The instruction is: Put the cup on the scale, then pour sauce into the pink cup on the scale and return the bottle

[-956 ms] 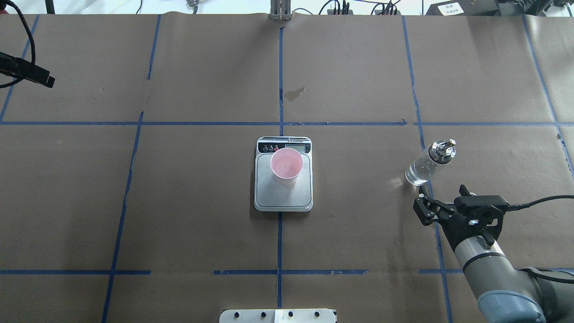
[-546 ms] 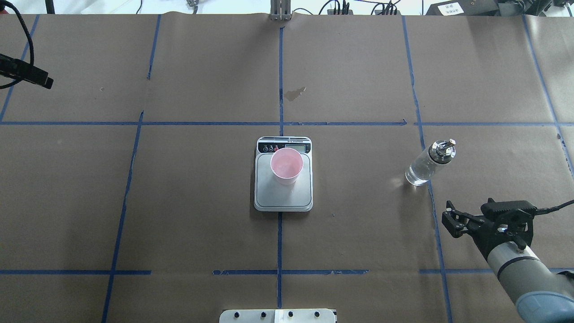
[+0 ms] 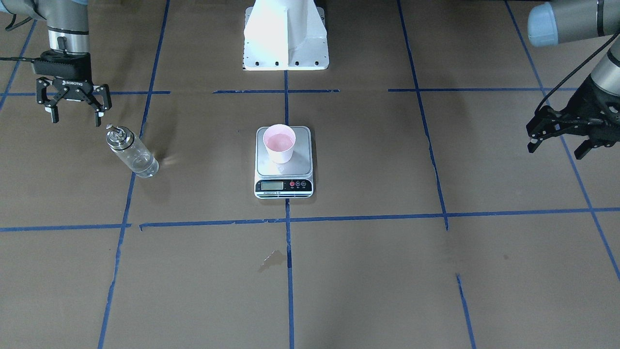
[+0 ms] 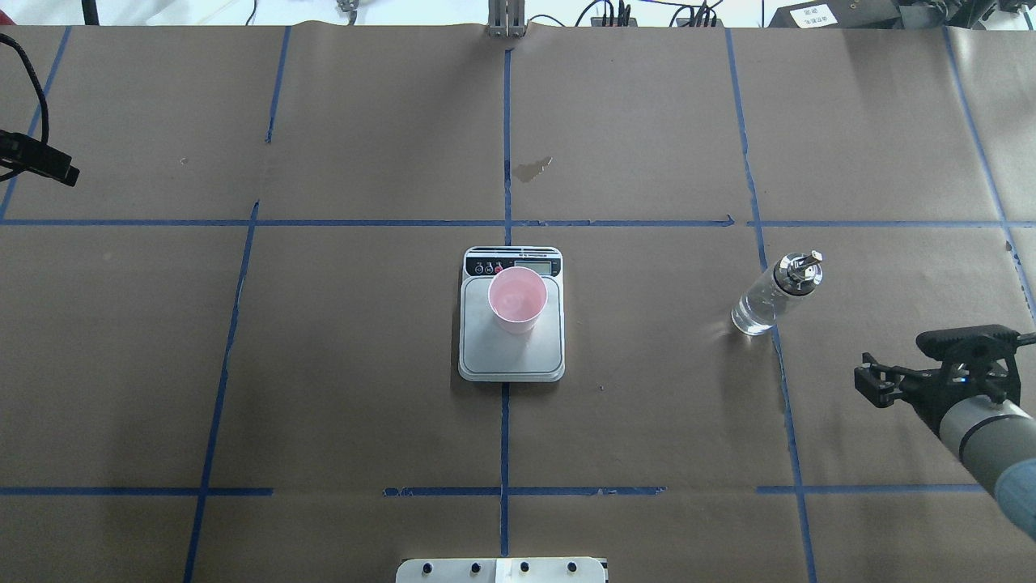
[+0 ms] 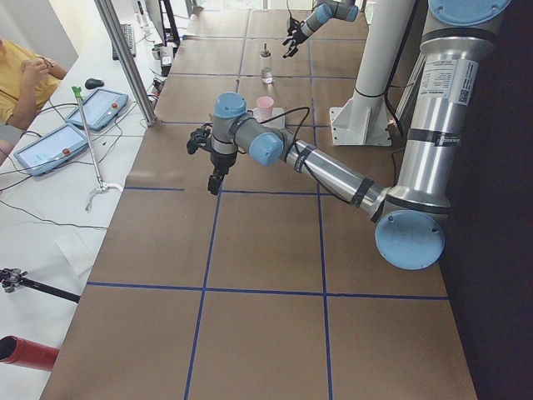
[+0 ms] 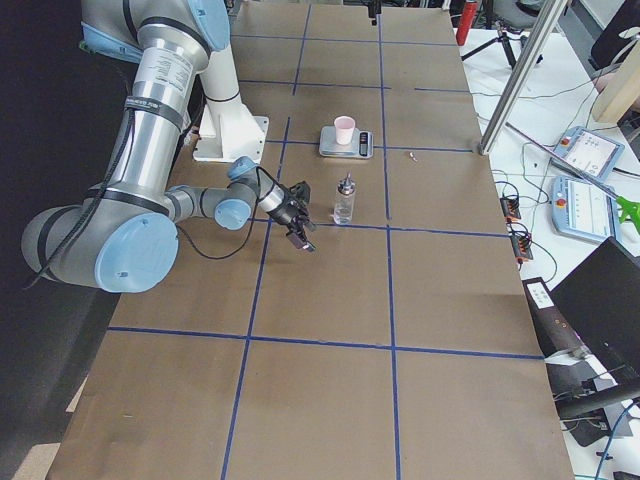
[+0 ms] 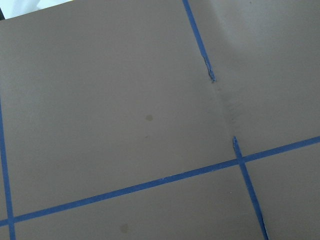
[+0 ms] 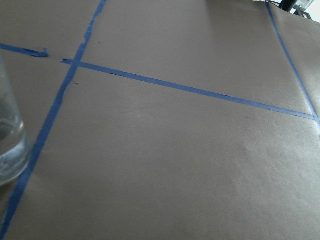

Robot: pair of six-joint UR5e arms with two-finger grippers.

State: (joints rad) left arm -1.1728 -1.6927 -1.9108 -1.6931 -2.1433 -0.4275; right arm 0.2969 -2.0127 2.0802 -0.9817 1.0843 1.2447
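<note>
The pink cup [image 4: 518, 298] stands upright on the steel plate of the scale [image 4: 511, 360] at the table's middle; both also show in the front view, cup [image 3: 279, 143] and scale [image 3: 301, 166]. The clear glass bottle [image 4: 773, 295] with a metal spout stands upright on a blue tape line, free of any gripper, with clear liquid inside [image 3: 131, 152]. Its base shows at the left edge of the right wrist view [image 8: 7, 145]. My right gripper [image 3: 75, 118] is open and empty, off to the bottle's robot side [image 4: 866, 385]. My left gripper [image 3: 554, 151] is open and empty, far from everything.
Brown paper with a blue tape grid covers the table. A dark stain [image 4: 532, 168] lies beyond the scale. The robot's white base plate [image 3: 286, 43] sits in front of the scale. Tablets [image 5: 96, 108] and a metal post stand along the operators' side.
My right gripper has drawn back from beside the bottle, to the right and slightly away. The left arm has slid further off the left edge. Bottle, cup and scale have not moved.
</note>
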